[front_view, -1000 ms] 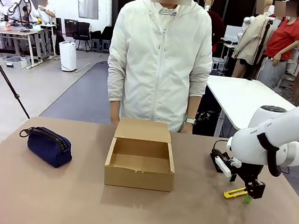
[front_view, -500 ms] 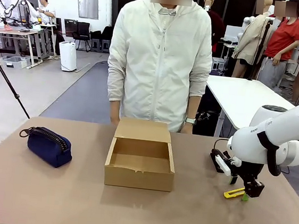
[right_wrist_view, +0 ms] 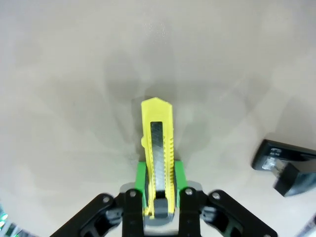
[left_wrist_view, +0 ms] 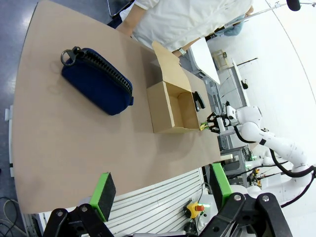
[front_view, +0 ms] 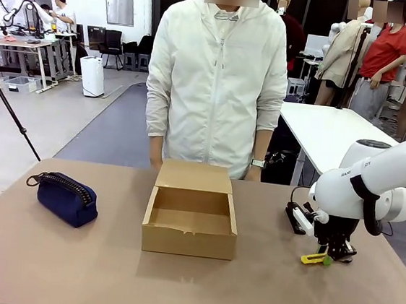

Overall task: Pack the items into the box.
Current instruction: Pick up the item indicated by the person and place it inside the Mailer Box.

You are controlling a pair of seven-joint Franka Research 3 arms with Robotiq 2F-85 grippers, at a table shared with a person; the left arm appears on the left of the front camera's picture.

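- The utility knife has a slim yellow body, a dark grey centre strip and a ribbed edge. Its angled tip points to 12 o'clock in the right wrist view, and it sits at 4 o'clock from the box.
- The right gripper is clamped on the knife's rear end, with a green pad on either side.
- The left gripper has its jaws wide apart and holds nothing.
- The print on the white arm is too small to read.

The right arm reaches down near the right edge of the worktop, its gripper pointing downward, fingers clamped on the utility knife. The left gripper hangs by the left edge, fingers spread wide.
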